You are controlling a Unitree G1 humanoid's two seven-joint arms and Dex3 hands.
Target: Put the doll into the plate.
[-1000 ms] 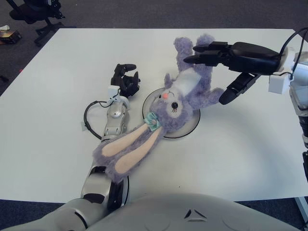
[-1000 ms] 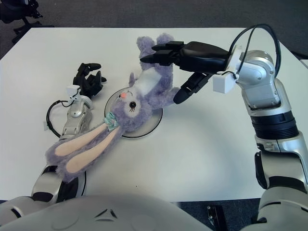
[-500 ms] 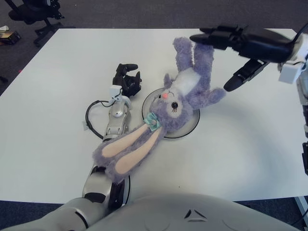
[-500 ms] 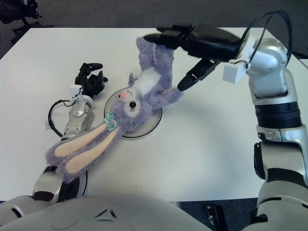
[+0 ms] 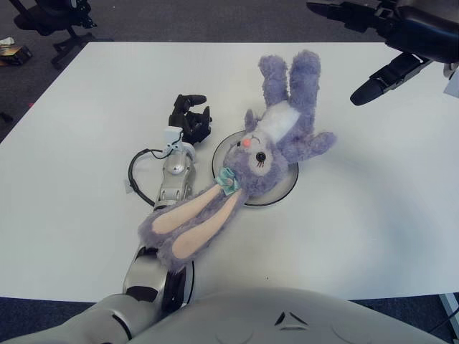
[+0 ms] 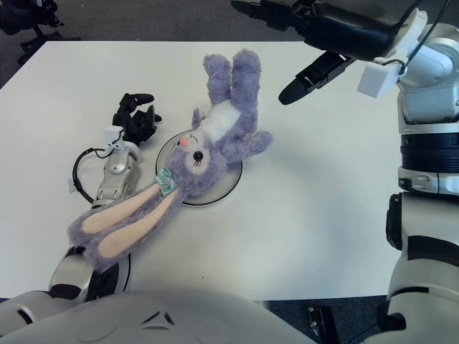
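While the doll (image 5: 269,147) covers the plate (image 5: 281,188), the right robot hand (image 6: 305,29) hovers spread.

Both head-mounted eyes look forward and steeply down, at close range, onto the white rectangular table (image 5: 86,129). Right eye sits slightly rightward; both views share nearly the whole tabletop.

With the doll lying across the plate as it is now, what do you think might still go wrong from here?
1. The doll only partly sits on the plate: its legs and long ears spill onto the table, so the placement may not count.
2. The ears lie over the left arm; if the left hand moves, it could drag the doll off.
3. The right hand is open above the table's far edge, so it can't steady the doll.
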